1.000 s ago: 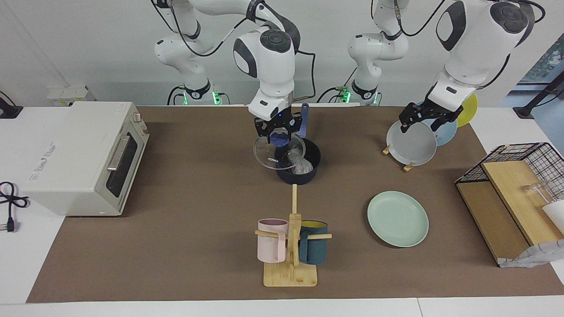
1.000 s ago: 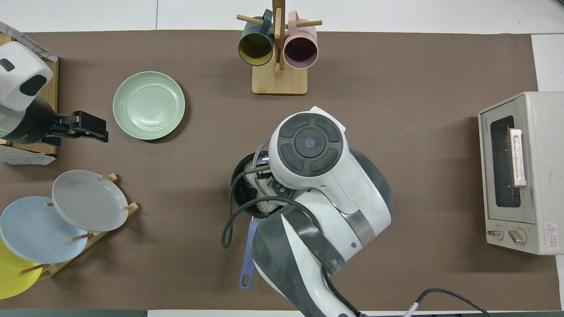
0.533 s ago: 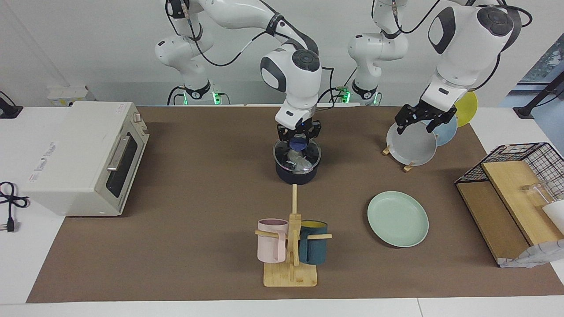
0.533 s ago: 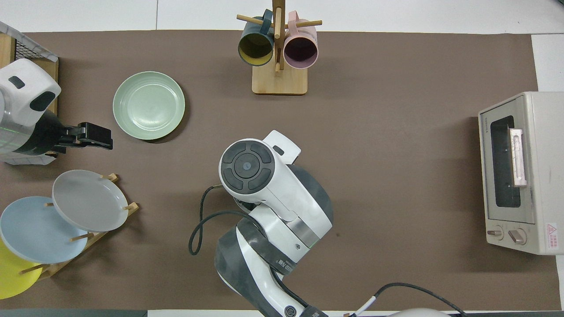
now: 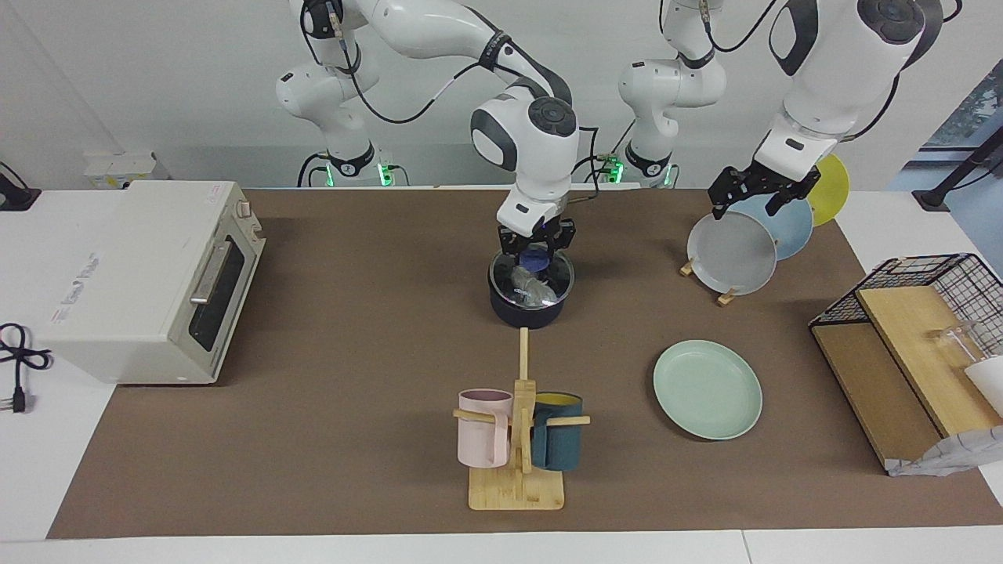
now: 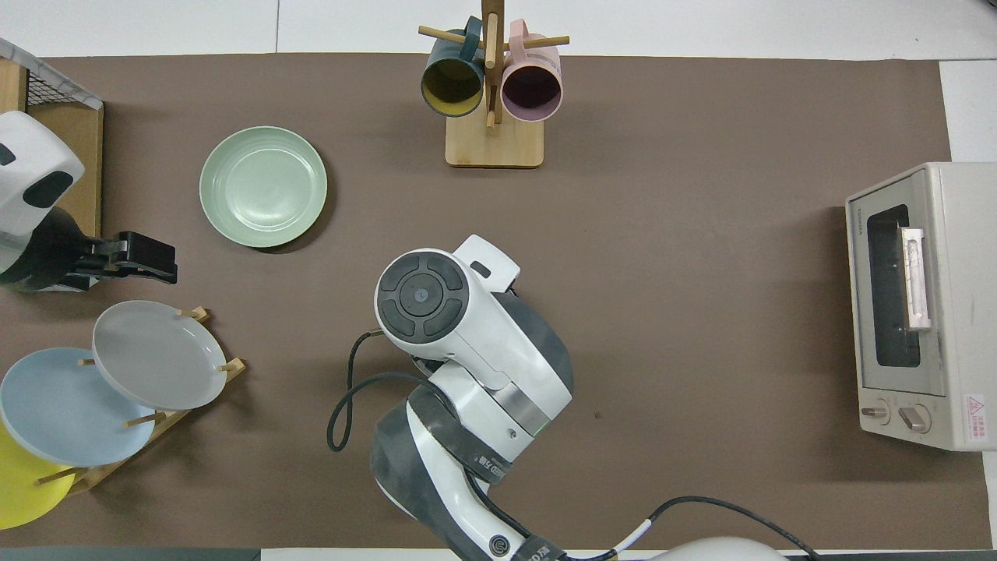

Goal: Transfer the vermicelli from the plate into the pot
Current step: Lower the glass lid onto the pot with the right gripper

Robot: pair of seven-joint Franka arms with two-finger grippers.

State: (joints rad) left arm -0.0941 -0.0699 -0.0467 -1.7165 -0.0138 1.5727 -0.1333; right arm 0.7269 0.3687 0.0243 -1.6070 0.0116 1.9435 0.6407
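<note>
Facing view: the right gripper (image 5: 535,252) grips the blue knob of a clear glass lid (image 5: 532,279) seated on the small dark navy pot (image 5: 526,312); translucent whitish vermicelli (image 5: 526,286) lies inside. The round mint-green plate (image 5: 707,389) sits bare. The left gripper (image 5: 754,202), fingers spread, hovers beside the grey racked plate (image 5: 730,254).
</note>
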